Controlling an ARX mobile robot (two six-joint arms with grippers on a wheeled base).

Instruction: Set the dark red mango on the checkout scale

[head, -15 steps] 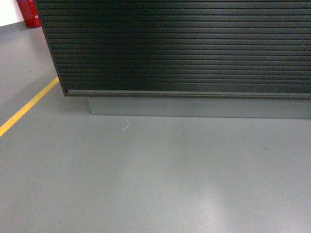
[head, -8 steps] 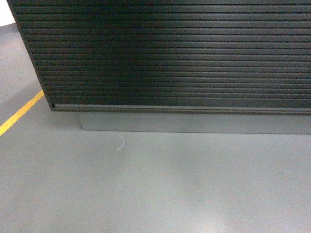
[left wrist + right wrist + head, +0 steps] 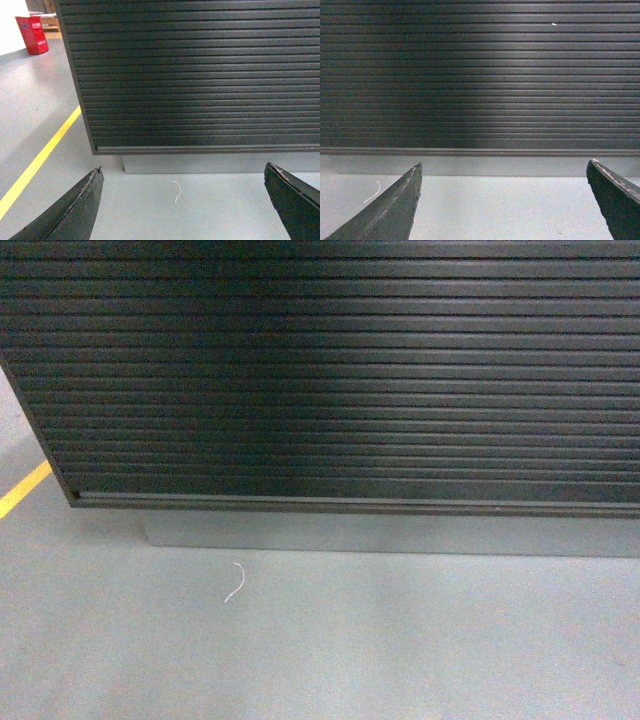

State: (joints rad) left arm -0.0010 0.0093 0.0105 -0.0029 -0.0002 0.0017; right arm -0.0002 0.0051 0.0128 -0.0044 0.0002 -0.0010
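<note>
The checkout (image 3: 340,370) fills the upper part of the head view with its dark, horizontally ribbed front panel; its top is out of view. The same panel shows in the left wrist view as the checkout (image 3: 200,75) and in the right wrist view as the checkout (image 3: 480,75). The dark red mango and the scale are out of view. My left gripper (image 3: 184,172) is open over the grey floor, nothing between its fingers. My right gripper (image 3: 505,167) is open too, empty, facing the panel's base. Neither gripper appears in the head view.
A grey plinth (image 3: 390,535) runs under the counter. A small white thread (image 3: 236,582) lies on the grey floor (image 3: 400,640). A yellow floor line (image 3: 37,165) runs past the counter's left corner. A red box (image 3: 32,34) stands far left.
The counter front has grown larger and shifted left and down in the head view; the yellow line and the thread slid toward the lower left, and the red object left the view.
</note>
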